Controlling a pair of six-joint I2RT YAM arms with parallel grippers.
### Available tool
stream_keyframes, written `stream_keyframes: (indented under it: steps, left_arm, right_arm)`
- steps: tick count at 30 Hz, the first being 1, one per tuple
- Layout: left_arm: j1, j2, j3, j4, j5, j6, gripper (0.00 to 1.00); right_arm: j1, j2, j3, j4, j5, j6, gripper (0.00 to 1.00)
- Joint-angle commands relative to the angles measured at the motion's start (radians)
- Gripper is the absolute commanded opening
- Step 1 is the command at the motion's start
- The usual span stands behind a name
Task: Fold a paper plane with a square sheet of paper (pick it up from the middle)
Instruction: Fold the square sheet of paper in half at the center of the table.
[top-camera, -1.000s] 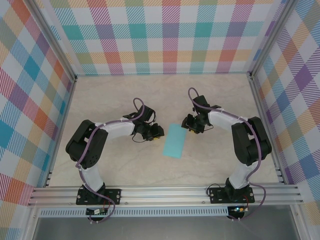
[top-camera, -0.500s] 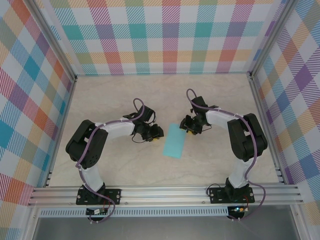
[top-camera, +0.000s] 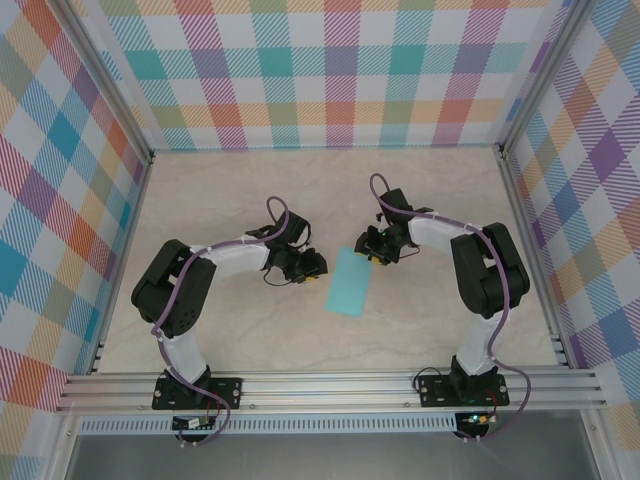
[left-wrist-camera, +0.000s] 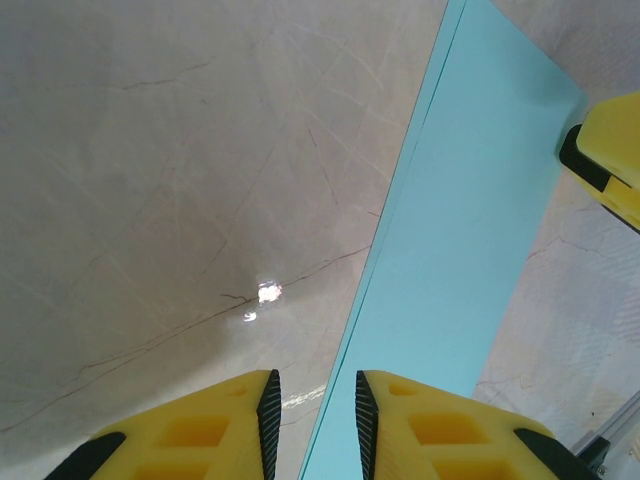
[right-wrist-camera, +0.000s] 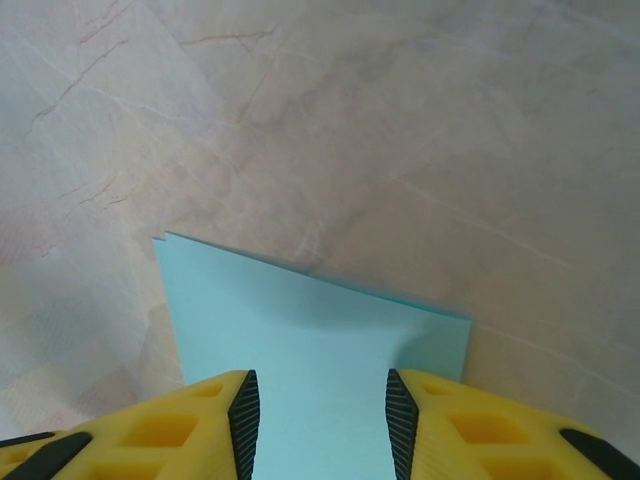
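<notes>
Two grippers flank one sheet of paper. From above, the left gripper sits just left of the frame's centre, its yellow tips beside the sheet's left long edge. In its own camera the left gripper shows two yellow fingers at the bottom of the frame. They are parted by a narrow gap with nothing pinched between them, and the sheet's long edge runs down into that gap. Whether the tips touch the paper I cannot tell.

The right gripper sits just right of centre, at the sheet's upper end. In its own camera the right gripper has two yellow fingers at the bottom, wider apart, released and holding nothing, with paper showing between them. One of its fingers also appears at the right edge of the left wrist view, just beside the sheet's far corner.

The single sheet of paper is light turquoise, a narrow oblong lying flat at the middle of the overhead frame, its top leaning right. It runs from upper right to bottom centre in the left wrist view. In the right wrist view it sits lower centre, with two corners visible.

Around it are one pale marbled table, two arms (the left arm and the right arm), three chequered walls and one metal rail along the bottom.
</notes>
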Motion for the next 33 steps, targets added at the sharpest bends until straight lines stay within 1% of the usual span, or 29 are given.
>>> stream_keyframes:
  steps: [1,7,12,16,23,30,33]
  left_arm:
    - [0.009,0.012,0.005,-0.021,0.004,0.021,0.29]
    - [0.009,0.018,0.005,-0.015,0.010,0.022,0.29]
    - [0.009,0.019,0.000,-0.014,0.010,0.021,0.29]
    - [0.009,0.023,-0.001,-0.011,0.010,0.020,0.29]
    - [0.009,0.025,0.002,-0.012,0.011,0.021,0.29]
    - [0.009,0.021,-0.004,-0.009,0.015,0.020,0.29]
    - [0.008,0.024,0.002,-0.007,0.022,0.020,0.30]
  right_arm:
    - [0.005,-0.045,0.013,-0.051,0.072,-0.016,0.42]
    - [0.005,-0.019,0.009,-0.049,0.084,-0.007,0.43]
    - [0.012,-0.001,0.009,-0.033,0.060,-0.003,0.43]
    - [0.019,0.014,0.013,-0.008,0.012,-0.001,0.42]
    - [0.029,0.032,0.035,-0.014,0.002,-0.017,0.42]
    - [0.028,-0.038,0.032,-0.078,0.117,-0.029,0.44]
    - [0.026,-0.044,0.029,-0.083,0.135,-0.026,0.44]
